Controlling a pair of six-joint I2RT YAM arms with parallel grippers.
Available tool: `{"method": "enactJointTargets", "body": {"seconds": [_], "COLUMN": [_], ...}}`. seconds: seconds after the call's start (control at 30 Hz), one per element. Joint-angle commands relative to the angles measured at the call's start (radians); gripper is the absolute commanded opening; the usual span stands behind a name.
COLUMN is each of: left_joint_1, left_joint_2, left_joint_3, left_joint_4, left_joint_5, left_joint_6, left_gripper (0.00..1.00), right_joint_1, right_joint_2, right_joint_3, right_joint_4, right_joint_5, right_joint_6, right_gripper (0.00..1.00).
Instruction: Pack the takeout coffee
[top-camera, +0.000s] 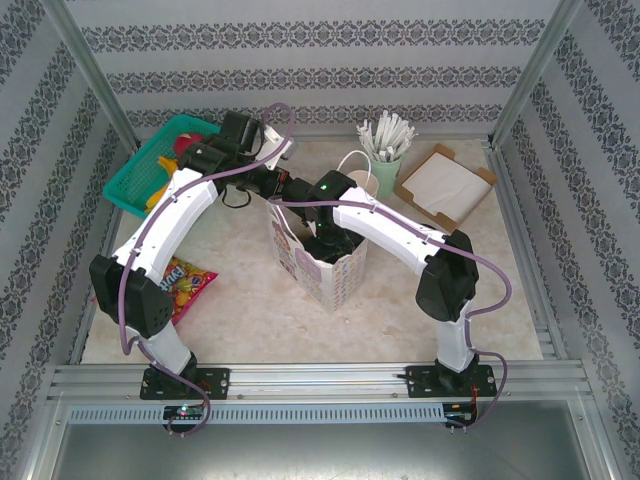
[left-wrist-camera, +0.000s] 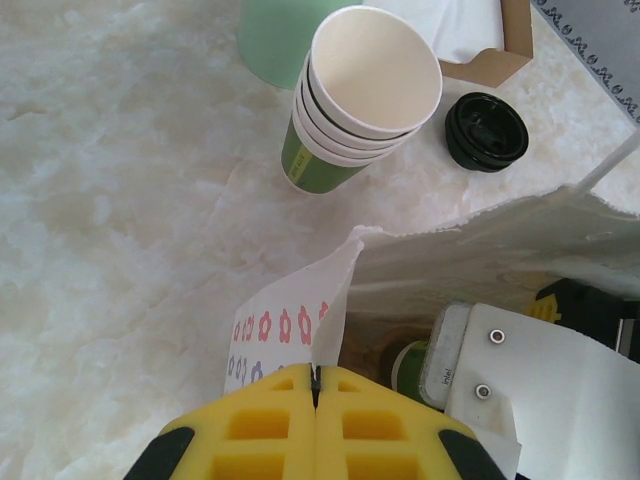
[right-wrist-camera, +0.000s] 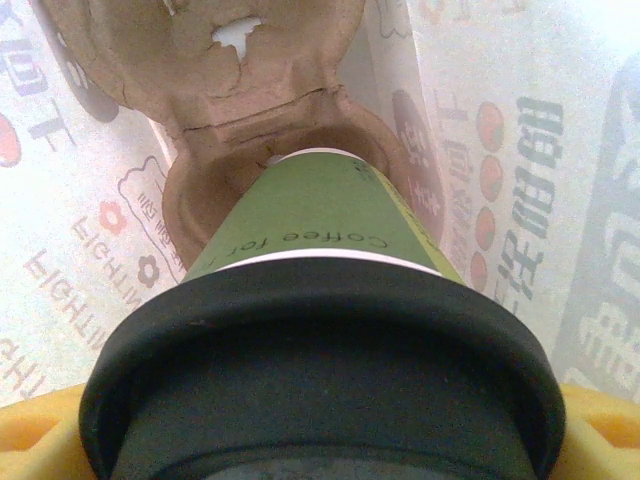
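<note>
- A small dark green paper cup with a round black plastic lid (right-wrist-camera: 320, 230), white bands and dark lettering reading "Coffee for" on its side.
- Lid on, base seated in a round socket of a brown pulp tray (right-wrist-camera: 270, 60), inside a printed paper bag (right-wrist-camera: 520, 150).

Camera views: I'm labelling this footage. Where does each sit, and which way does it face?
Top external: above and behind the bases, looking down on the marble-look table; both white arms reach the printed white paper bag.
Left wrist: looks down past the left gripper, shut on the bag's rim, toward stacked lidless cups.
Right wrist: inside the bag, looks along the dark green, black-lidded paper cup in the right gripper to the brown pulp tray.
Shared: all show the bag.
</note>
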Motion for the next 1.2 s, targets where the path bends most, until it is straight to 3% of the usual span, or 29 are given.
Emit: {"method": "enactJointTargets", "body": {"seconds": [0.0, 1.17], "left_joint_1": [-0.005, -0.005], "left_joint_2": [0.019, 0.021], "left_joint_3": [0.013, 0.01], "left_joint_4": [0.01, 0.005], "left_joint_5": [0.028, 0.035], "left_joint_6": [-0.014, -0.018], "left_gripper": [0.0, 0.0], "right_joint_1": [-0.008, -0.015], "right_joint_2": [-0.02, -0.033], "right_joint_3": [-0.015, -0.049], "right_joint_4": [0.021, 0.047], "right_joint_5": [-0.014, -0.077], "right_joint_6": [-0.01, -0.005], "right_gripper": [0.68, 0.68]}}
